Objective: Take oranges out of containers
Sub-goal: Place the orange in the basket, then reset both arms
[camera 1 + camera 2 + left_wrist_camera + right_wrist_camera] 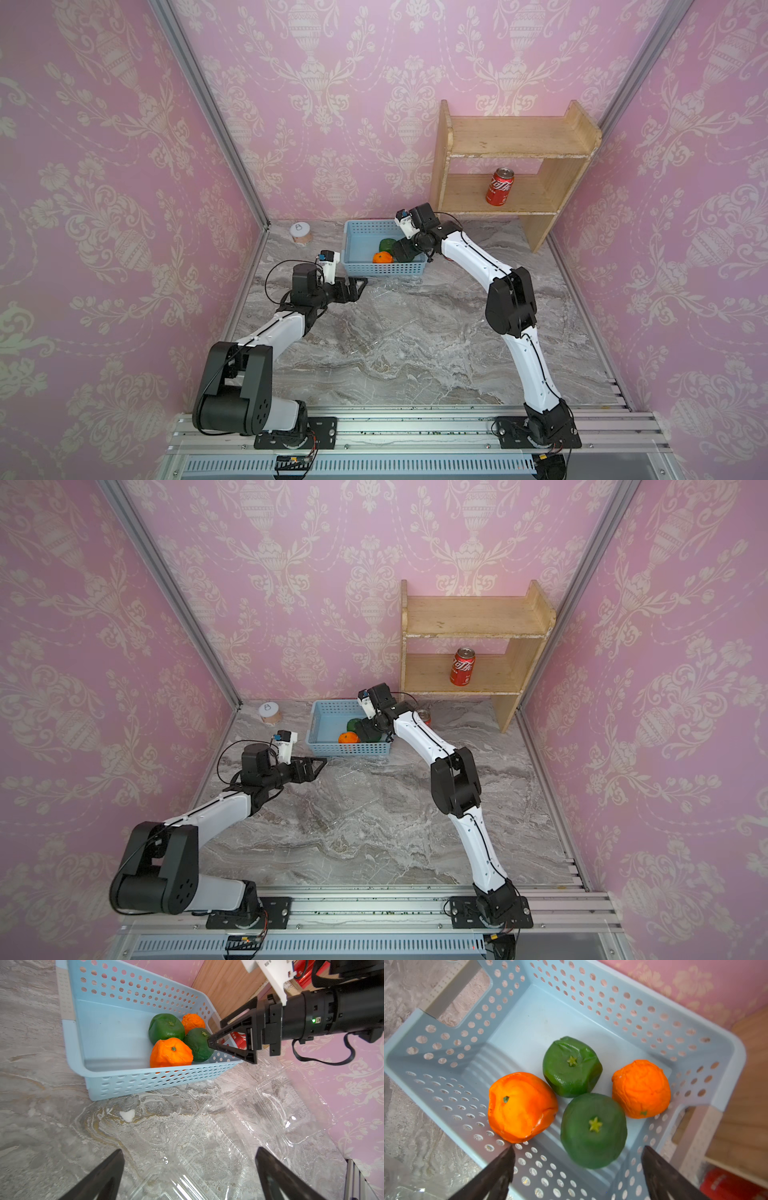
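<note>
Two bright orange oranges (522, 1106) (641, 1088) and two dark green ones (571, 1067) (593, 1130) lie together in the light-blue basket (623, 1009). My right gripper (578, 1150) hangs open just above the nearer green orange, which looks blurred, and holds nothing. From the left wrist, its fingers (232, 1049) point into the basket's corner. Two clear containers (207, 1147) (286, 1109) lie open and empty on the marble table in front of the basket. My left gripper (189, 1151) is open above the nearer one. In both top views the containers (353, 787) barely show.
A wooden shelf (515, 141) stands at the back right with a red cola can (500, 187) on its lower board. Another red can (424, 717) sits on the table behind my right arm. A small white-lidded jar (300, 232) stands in the back left corner.
</note>
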{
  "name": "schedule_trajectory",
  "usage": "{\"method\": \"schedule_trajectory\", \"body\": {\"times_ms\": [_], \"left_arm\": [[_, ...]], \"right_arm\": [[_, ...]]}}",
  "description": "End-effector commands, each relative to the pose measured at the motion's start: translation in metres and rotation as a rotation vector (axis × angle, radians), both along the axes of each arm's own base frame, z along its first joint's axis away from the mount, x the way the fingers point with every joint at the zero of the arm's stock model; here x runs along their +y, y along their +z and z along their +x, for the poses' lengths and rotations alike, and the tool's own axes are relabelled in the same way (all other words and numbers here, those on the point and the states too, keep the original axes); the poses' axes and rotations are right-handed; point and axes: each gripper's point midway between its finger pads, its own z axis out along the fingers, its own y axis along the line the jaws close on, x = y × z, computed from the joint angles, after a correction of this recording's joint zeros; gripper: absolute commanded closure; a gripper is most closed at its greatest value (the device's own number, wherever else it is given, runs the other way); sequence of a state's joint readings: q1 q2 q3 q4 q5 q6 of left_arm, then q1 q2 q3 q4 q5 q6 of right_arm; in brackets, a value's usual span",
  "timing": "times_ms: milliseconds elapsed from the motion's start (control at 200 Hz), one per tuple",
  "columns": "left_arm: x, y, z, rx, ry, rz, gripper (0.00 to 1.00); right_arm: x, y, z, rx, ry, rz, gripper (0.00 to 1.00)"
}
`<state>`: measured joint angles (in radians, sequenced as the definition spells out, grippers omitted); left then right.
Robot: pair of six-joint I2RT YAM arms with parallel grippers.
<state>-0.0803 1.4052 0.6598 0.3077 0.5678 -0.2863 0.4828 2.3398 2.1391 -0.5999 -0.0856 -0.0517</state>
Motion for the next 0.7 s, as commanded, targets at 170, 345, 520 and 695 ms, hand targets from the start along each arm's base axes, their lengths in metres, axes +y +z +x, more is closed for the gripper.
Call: {"method": "schedule_trajectory", "body": {"times_ms": [170, 345, 520, 695], "left_arm": [[0.08, 0.054, 0.019, -0.245, 0.399, 0.307, 0.01], [0.113, 0.037, 0.01, -0.246, 0.55, 0.411, 0.01], [0.129, 0.023, 0.001, -0.317, 0.634, 0.442, 0.01], [0.143, 0.004, 0.001, -0.329, 0.679, 0.479, 0.01]], "right_arm": [[-0.043, 0.078, -0.054, -0.19, 0.003, 0.177, 0.0], [-0.089, 0.03, -0.078, -0.105, -0.092, 0.241, 0.0], [-0.125, -0.005, -0.086, -0.171, -0.217, 0.253, 0.0], [-0.161, 0.002, -0.089, -0.316, -0.333, 0.237, 0.0]]}}
